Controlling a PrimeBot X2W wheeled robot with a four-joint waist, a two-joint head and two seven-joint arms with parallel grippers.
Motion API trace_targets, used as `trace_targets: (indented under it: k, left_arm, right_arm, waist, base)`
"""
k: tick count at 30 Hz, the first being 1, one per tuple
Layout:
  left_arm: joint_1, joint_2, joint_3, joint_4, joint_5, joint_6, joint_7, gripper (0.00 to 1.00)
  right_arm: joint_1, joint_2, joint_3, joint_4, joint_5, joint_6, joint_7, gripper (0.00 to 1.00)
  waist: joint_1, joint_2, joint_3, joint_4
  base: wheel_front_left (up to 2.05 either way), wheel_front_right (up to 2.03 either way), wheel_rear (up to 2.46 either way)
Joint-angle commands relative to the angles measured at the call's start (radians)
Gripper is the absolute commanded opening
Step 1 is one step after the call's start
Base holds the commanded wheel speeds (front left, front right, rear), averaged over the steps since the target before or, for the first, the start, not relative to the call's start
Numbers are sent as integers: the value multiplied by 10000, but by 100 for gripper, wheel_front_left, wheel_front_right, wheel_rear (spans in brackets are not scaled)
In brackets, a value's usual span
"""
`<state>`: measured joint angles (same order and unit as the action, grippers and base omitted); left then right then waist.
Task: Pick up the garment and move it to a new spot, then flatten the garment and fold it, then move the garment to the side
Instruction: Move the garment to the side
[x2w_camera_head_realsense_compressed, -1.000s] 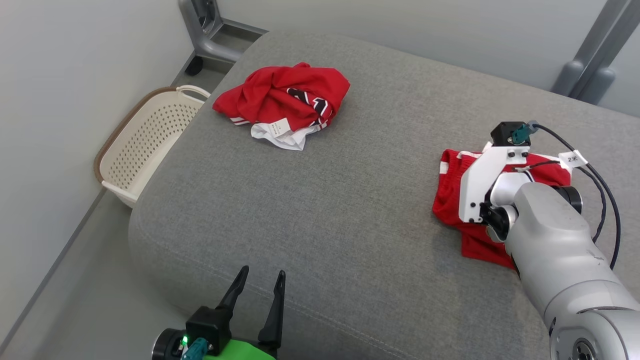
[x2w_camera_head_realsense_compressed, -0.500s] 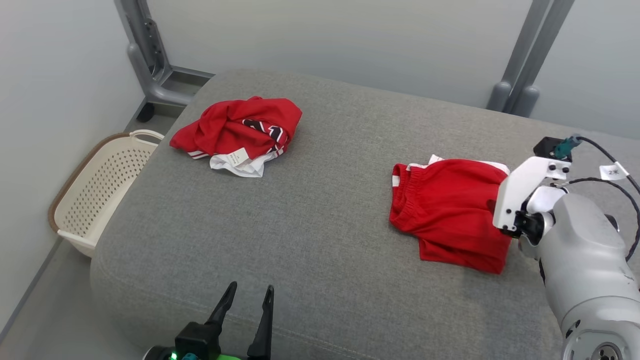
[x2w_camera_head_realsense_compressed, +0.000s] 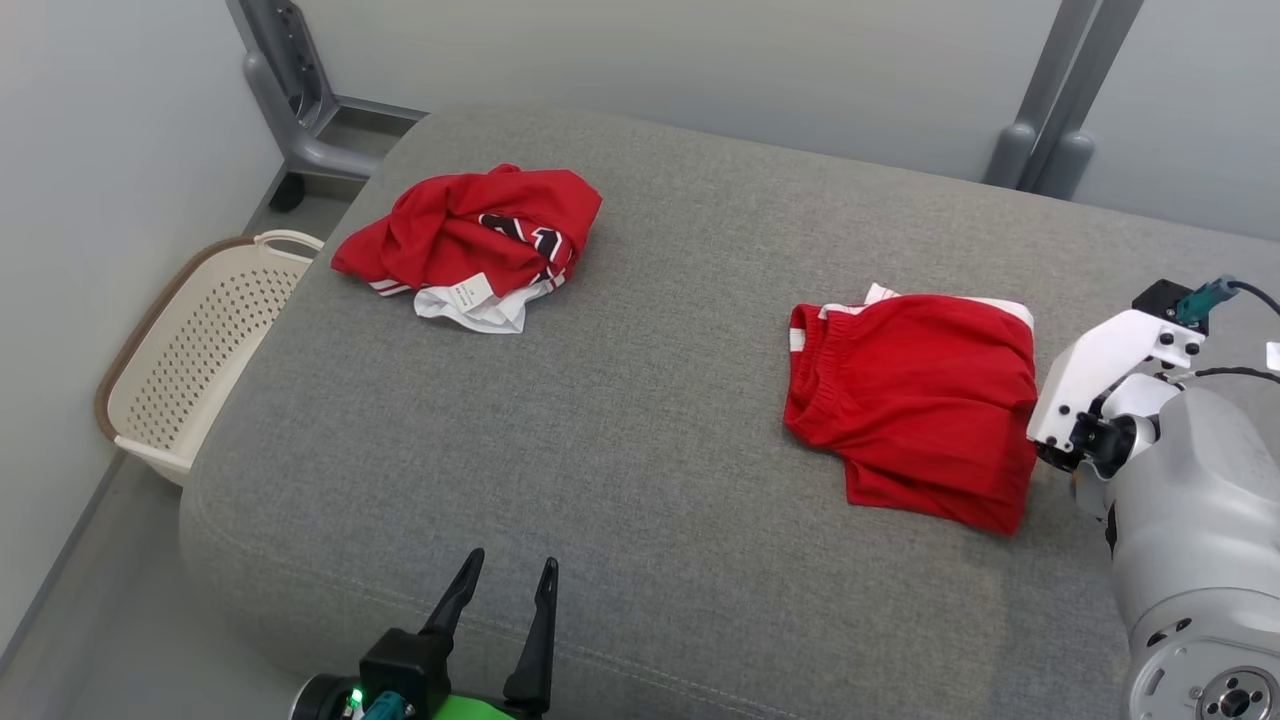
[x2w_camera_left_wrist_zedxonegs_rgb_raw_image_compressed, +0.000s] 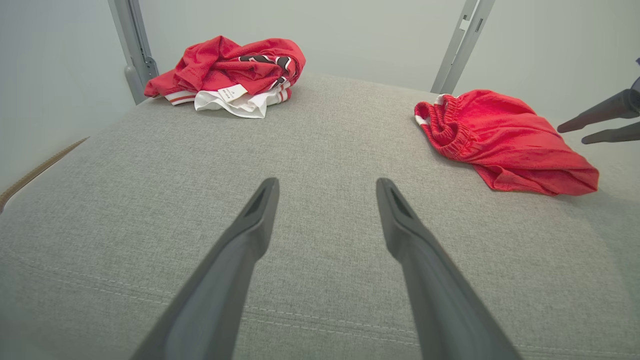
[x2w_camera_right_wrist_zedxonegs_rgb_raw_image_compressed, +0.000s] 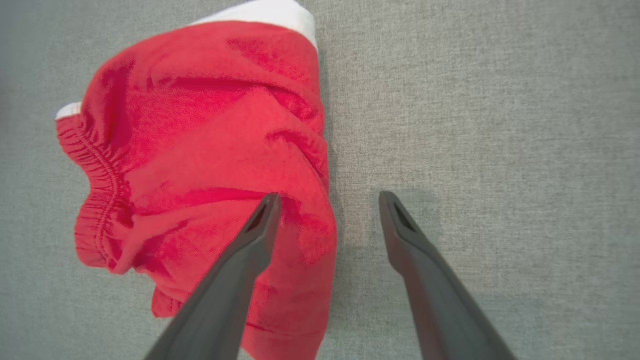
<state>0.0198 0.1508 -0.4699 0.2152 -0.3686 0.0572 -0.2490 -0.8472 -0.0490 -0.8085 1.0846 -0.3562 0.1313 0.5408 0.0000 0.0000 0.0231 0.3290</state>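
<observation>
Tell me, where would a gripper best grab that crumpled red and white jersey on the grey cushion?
Probably the raised fold atop the crumpled red and white jersey, coming straight down from above: cloth bunches up there, easy to pinch, while its white edge lies flat against the grey fabric cushion.

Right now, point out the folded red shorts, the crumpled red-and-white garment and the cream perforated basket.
folded red shorts (x2w_camera_head_realsense_compressed: 920, 400): head view, middle of the top layer.
crumpled red-and-white garment (x2w_camera_head_realsense_compressed: 445, 225): head view, its red upper folds.
cream perforated basket (x2w_camera_head_realsense_compressed: 195, 345): head view, its perforated inner wall.
</observation>
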Motion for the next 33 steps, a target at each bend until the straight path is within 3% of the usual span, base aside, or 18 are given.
trace_targets:
  k: [1,8,15,21,23,25,33]
  left_arm:
    - [-193,-4,-18,10,-27,-44,-46,100]
    - [-344,-24,-70,53,-16,-39,-77,100]
    - [-457,-21,-89,5,-7,-37,-90,100]
    - [-577,-71,-77,-10,13,-33,-113,100]
    - [-613,-83,-69,-4,19,-25,-126,100]
    - [-628,-95,-59,16,19,-12,-133,100]
    - [-734,-127,-16,73,7,34,-158,100]
  right_arm:
    - [-76,-33,-173,115,-213,-11,-43,100]
    - [-219,-36,-1160,245,-1004,-11,-91,96]
    - [-415,-36,-2230,148,-1783,-11,-199,62]
    - [-515,-25,-2996,120,-2456,-12,-283,20]
    - [-530,-27,-3171,133,-2604,-14,-295,14]
    - [-560,-27,-3321,177,-2749,-15,-298,0]
    - [-683,-63,-3273,135,-3059,-19,-524,0]
  waist:
    - [0,0,161,149]
    - [0,0,473,454]
    - [0,0,911,693]
    - [0,0,1146,806]
    - [0,0,1182,814]
    - [0,0,1205,814]
    - [0,0,1234,618]
  base:
    - [0,0,0]
    - [0,0,0]
    - [0,0,0]
    - [0,0,0]
    - [0,0,0]
    - [0,0,0]
    - [0,0,0]
